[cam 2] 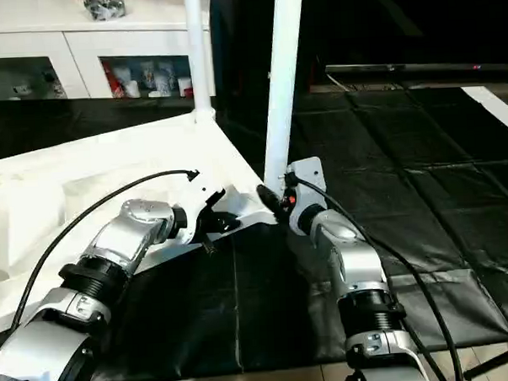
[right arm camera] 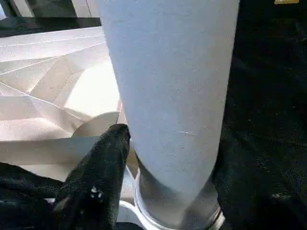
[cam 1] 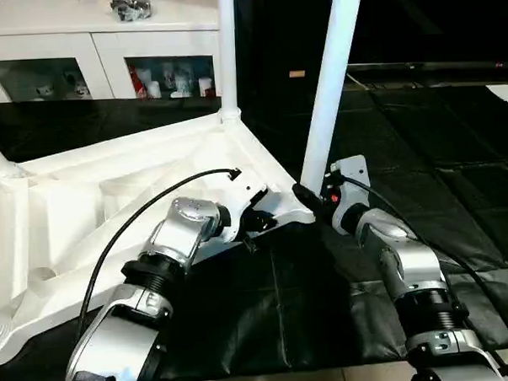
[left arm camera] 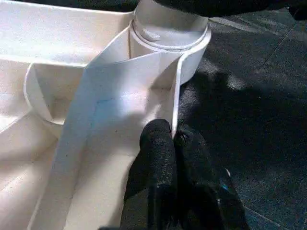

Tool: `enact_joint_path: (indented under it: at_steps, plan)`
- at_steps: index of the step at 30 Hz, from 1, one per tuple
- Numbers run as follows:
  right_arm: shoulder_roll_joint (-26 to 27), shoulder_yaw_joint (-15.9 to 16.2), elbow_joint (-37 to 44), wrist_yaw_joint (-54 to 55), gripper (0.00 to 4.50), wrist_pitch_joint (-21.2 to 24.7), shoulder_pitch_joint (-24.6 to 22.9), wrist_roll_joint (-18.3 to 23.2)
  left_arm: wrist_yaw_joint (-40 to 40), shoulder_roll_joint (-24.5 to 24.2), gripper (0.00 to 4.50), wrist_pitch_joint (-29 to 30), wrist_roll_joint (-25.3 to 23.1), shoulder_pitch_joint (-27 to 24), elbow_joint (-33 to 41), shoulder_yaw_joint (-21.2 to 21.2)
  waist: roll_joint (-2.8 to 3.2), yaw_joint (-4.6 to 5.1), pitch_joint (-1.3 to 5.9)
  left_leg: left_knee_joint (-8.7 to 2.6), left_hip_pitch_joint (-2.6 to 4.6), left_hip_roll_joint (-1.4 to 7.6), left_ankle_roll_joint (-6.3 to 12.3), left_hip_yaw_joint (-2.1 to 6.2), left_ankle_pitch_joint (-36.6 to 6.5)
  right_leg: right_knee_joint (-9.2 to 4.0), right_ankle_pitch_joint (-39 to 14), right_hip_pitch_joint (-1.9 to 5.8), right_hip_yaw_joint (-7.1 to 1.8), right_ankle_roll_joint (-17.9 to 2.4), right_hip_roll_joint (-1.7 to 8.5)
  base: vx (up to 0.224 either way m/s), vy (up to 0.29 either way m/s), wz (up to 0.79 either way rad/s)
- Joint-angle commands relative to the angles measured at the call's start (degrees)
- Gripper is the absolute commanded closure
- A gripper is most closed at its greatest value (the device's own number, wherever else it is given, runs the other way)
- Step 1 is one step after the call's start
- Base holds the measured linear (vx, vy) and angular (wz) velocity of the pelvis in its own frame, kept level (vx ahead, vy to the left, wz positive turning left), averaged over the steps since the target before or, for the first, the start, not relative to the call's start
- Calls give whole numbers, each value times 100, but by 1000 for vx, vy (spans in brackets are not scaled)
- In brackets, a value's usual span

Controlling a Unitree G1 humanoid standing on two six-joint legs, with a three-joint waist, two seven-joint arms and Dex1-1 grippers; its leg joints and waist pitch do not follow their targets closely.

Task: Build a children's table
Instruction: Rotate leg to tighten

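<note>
A thick white tube leg (right arm camera: 172,91) stands close in front of the camera, its lower end seated in a round corner socket (right arm camera: 177,218) of the white table top (right arm camera: 53,81). One black finger (right arm camera: 98,177) of the right gripper (right arm camera: 163,191) rises beside the leg, its tip touching or just beside the tube near the socket; the other finger is hidden, so the grip cannot be judged here. The ribbed underside of the top spreads away beyond the finger, and black matting (right arm camera: 268,143) lies on the leg's other side.
</note>
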State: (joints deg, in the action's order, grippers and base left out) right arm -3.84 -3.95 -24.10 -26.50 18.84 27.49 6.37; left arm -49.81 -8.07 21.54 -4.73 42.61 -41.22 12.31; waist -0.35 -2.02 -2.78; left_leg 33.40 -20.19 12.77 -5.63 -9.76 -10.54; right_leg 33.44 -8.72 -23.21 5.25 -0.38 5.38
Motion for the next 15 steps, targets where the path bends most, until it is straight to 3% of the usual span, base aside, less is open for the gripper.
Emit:
enact_joint_path:
  at_steps: [1,4,5,6,7,11,12,15]
  plan:
    - [468,717,191,-590,140,216,-95,227,194,168,450,-176,25,165,171,56,-25,-27,358,-415,-17,-13,224,-42,-1294,-427,-1875,290,-226,-995,234,0,0,0]
    - [243,652,312,-889,109,188,-216,339,-216,-61,450,-295,74,66,276,127,-21,-32,362,-424,-32,-12,230,-37,-1272,-419,-1864,311,-229,-988,243,0,0,0]
    - [110,634,353,-1047,97,169,-261,387,-395,-177,450,-424,83,20,307,161,41,-40,357,-432,-29,-9,216,-26,-1295,-418,-1862,316,-226,-994,247,0,0,0]
    - [27,626,376,-1144,92,154,-287,412,-498,-248,450,-510,85,-8,323,182,4,-34,370,-419,-29,-9,237,-37,-1282,-421,-1774,327,-230,-1006,241,0,0,0]
    - [-146,605,420,-1391,87,101,-330,471,-684,-363,450,-535,114,-54,354,193,35,-56,373,-419,-22,-6,250,-30,-1241,-414,-1690,331,-233,-1036,252,0,0,0]
    - [-574,536,516,-2040,48,67,-403,635,-1206,-636,450,-757,126,-153,418,298,33,-57,380,-407,-16,13,308,-45,-1077,-354,-1221,335,-238,-1274,238,0,0,0]
    - [-794,554,552,-2373,43,43,-428,679,-1466,-752,450,-839,138,-188,444,360,-3,-76,394,-399,-16,15,352,-45,-1056,-334,-1156,355,-237,-1324,244,0,0,0]
    - [-1342,752,697,-3306,5,-54,-526,686,-2159,-1023,450,-1258,204,-260,527,534,15,-113,396,-383,-8,23,432,-57,-931,-299,-856,360,-247,-1414,232,0,0,0]
